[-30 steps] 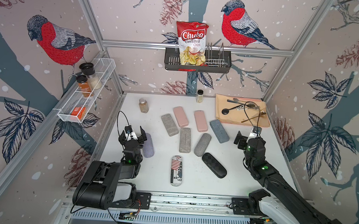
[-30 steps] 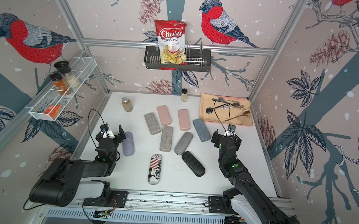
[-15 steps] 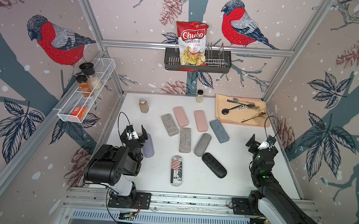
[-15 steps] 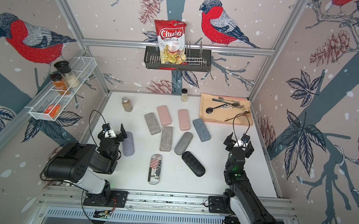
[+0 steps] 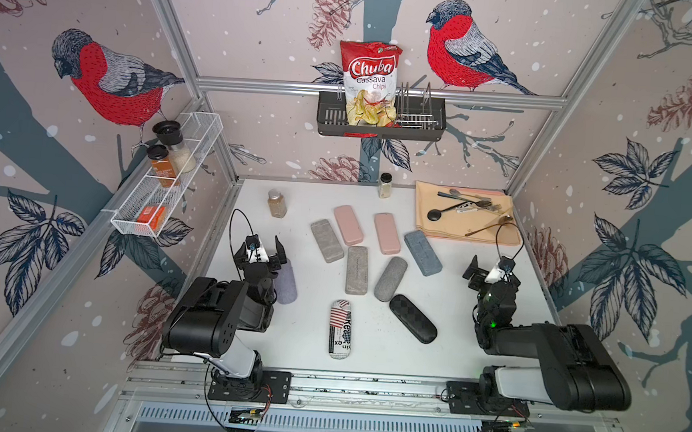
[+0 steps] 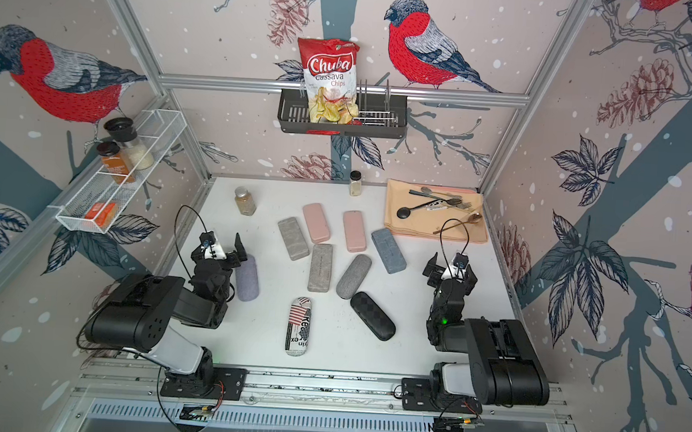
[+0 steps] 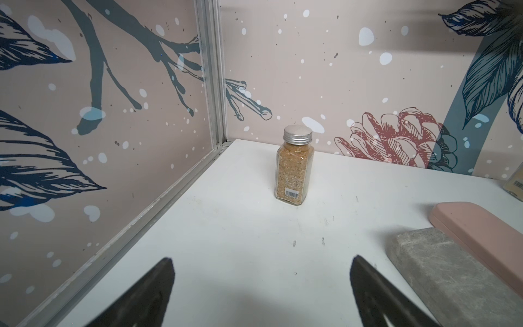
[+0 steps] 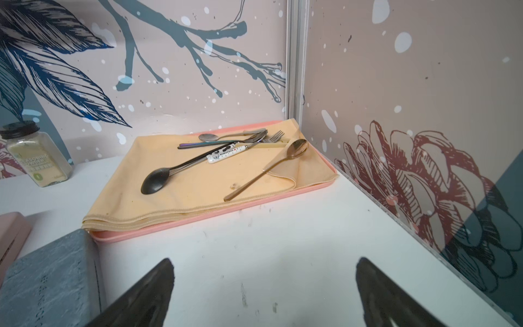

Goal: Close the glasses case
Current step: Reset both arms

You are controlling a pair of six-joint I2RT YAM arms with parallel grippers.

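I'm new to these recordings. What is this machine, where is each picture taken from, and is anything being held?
Two black robot arms, left and right, are bolted at the near edge of a white table. Each ends in a two-fingered claw: the left claw and the right claw. The two wide pictures come from a twin camera overhead. The two close ones come from a camera on each wrist, where the dark fingers frame the view. On the table are nine glasses cases, all apparently shut, two jars, and a cloth with cutlery. Both claws are open and hold nothing.
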